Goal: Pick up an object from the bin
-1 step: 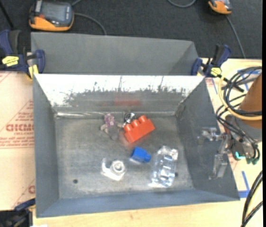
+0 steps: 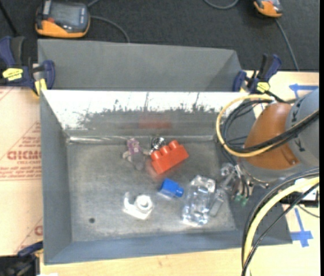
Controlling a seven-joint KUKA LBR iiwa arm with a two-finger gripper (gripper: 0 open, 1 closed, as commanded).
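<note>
The fingers sit low in the grey metal bin; open or closed, I cannot tell. The clear crinkled plastic piece lies just beside them, toward the bin's middle. I'd centre over it before closing.

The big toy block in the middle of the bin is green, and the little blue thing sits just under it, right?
Not quite. The block is red, not green, as the camera view shows. The rest holds: it lies near the middle of the bin, and the little blue thing sits just under it in the picture.
</note>
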